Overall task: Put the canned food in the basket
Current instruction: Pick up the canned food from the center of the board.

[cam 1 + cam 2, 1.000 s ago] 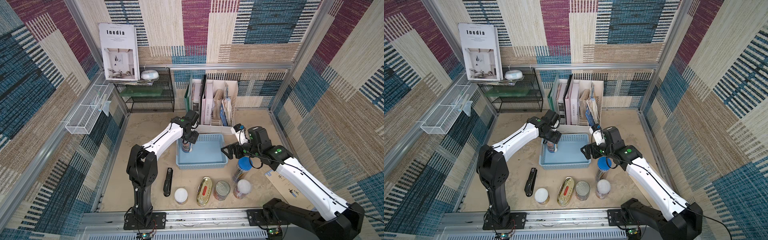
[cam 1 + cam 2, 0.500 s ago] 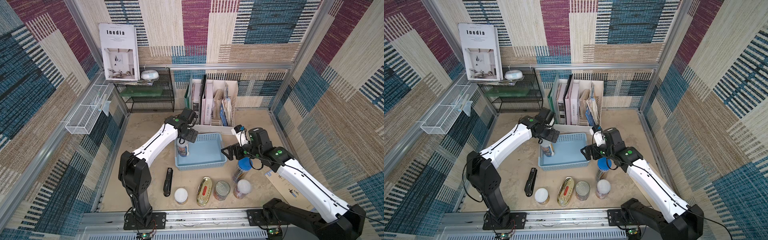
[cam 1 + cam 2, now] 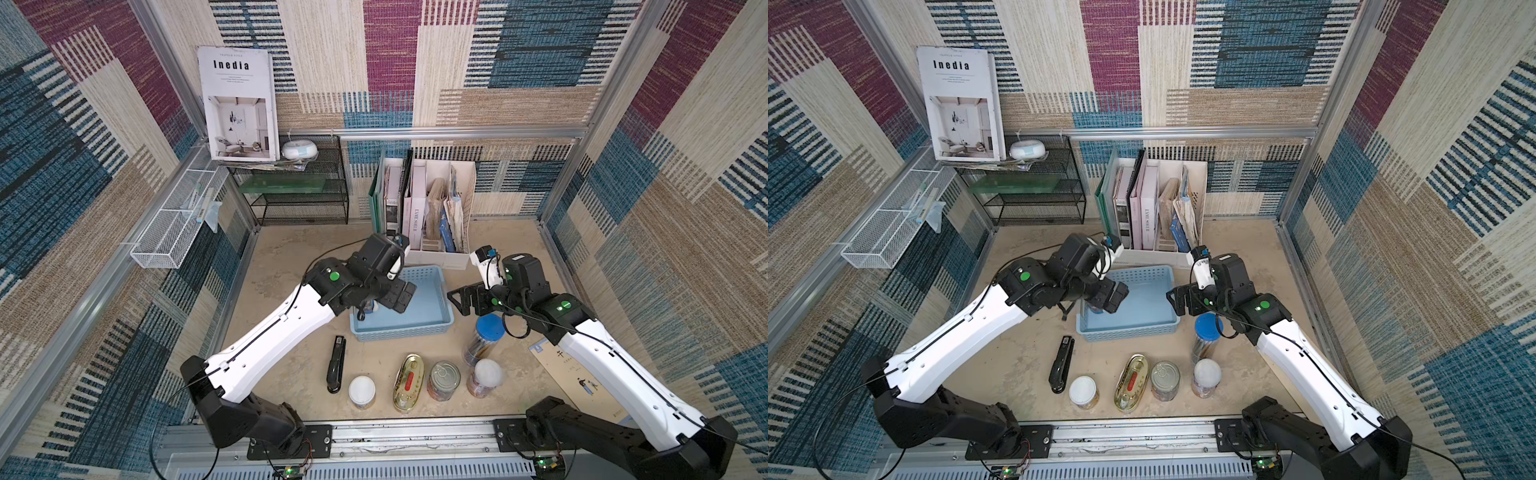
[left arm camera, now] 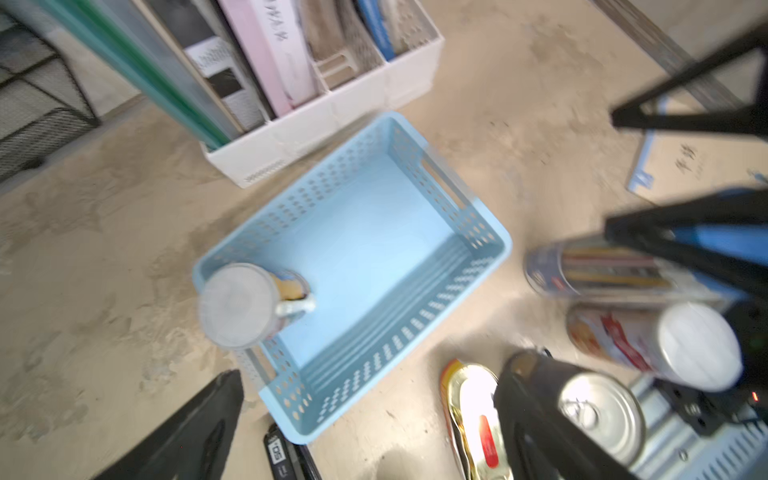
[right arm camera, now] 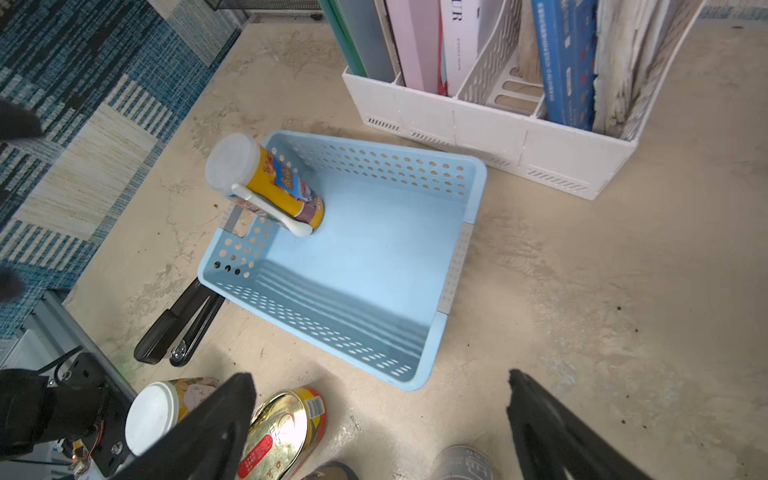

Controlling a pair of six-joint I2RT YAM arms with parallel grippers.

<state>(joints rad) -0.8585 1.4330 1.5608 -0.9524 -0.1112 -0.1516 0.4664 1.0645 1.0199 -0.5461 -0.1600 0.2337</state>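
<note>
At the basket's (image 5: 374, 166) 9 o'clock end, a yellow can (image 5: 266, 183) stands delivered, the left tool (image 4: 376, 368) hovering over it, jaws spread wide, empty. The right tool (image 5: 380, 376) likewise gapes, touching nothing. Next, by appearances: a grasp on the oval tin (image 3: 408, 382) or pull-tab can (image 3: 444, 379) waiting at 6 o'clock.

Light blue perforated plastic basket (image 3: 401, 332): a yellow-labelled white-lidded can (image 5: 266, 183) stands inside, against its left wall. White plastic file holder (image 3: 434, 259) just behind the basket. Black stapler (image 3: 336, 365) to the basket's front-left. Row in front of the basket, left to right: short white-lidded jar (image 3: 362, 390), flat oval gold tin (image 3: 408, 382), pull-tab metal can (image 3: 444, 380), red-labelled white-lidded can (image 3: 484, 377). Tall clear tube with blue lid (image 3: 484, 338) beside the basket's front-right corner.
</note>
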